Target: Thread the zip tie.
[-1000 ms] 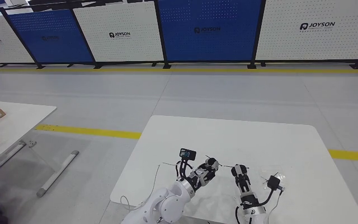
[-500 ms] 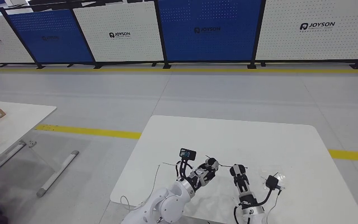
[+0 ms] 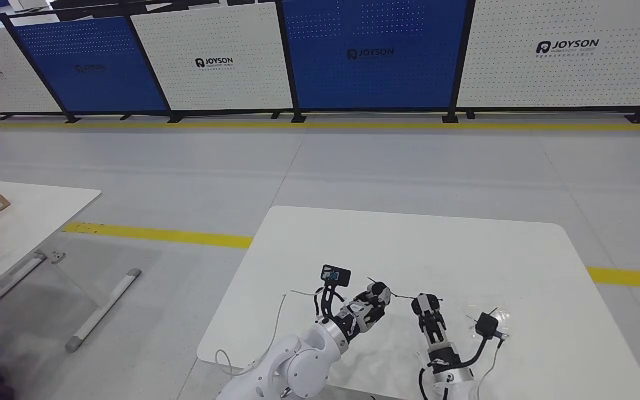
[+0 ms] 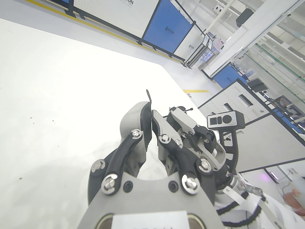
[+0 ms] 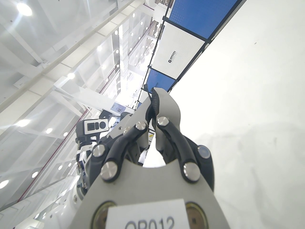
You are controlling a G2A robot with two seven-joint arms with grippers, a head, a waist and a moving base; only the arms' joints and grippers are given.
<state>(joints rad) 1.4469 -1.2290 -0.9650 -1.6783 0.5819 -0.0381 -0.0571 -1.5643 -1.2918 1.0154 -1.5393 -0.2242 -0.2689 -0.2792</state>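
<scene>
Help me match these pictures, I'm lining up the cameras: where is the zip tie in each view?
Top view: the zip tie is a thin dark line between the left gripper and the right gripper.
Left wrist view: its black end sticks out past the shut left gripper.
Right wrist view: a black tip pokes from the shut right gripper.
Shared landmark: the white table.

The zip tie is black, a thin strip showing past the tips of the grey left hand, whose pads are black and ribbed. The right hand is the same grey with black links, and the table beneath both is plain white with a few dark specks.
</scene>
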